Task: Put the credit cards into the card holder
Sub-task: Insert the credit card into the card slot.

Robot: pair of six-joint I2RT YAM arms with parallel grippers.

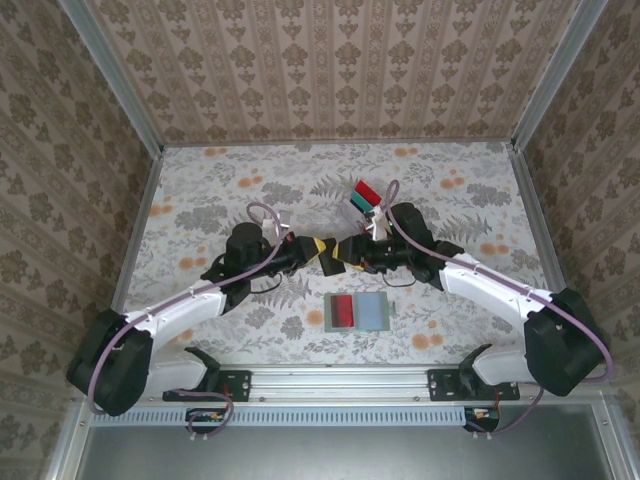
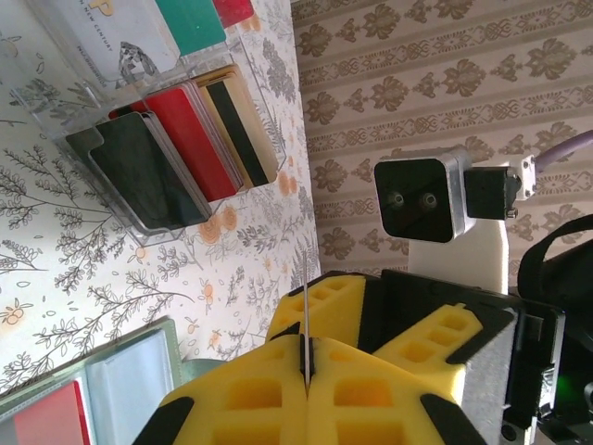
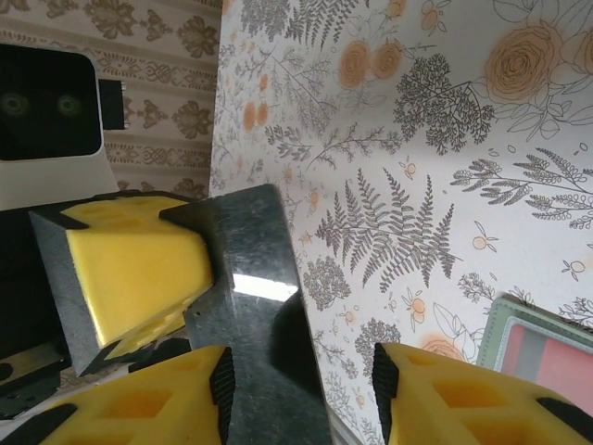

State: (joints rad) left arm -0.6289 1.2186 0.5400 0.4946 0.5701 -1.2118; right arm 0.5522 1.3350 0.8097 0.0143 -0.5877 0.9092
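Observation:
My left gripper [image 2: 306, 371] is shut on a black credit card [image 2: 305, 287], seen edge-on in the left wrist view and as a glossy dark face [image 3: 255, 315] in the right wrist view. The two grippers meet above the table's middle, left gripper [image 1: 322, 248] facing right gripper [image 1: 352, 252]. My right gripper [image 3: 301, 394] is open, its fingers on either side of the card's free end, with the card close to one pad. The grey-green card holder [image 1: 384, 312] lies open below them, a red card [image 1: 342, 311] in its left pocket.
A clear slotted rack [image 2: 102, 153] behind the grippers holds black, red and beige cards, with teal and red ones [image 1: 364, 194] standing further back. Metal rails and patterned walls close in the table on three sides.

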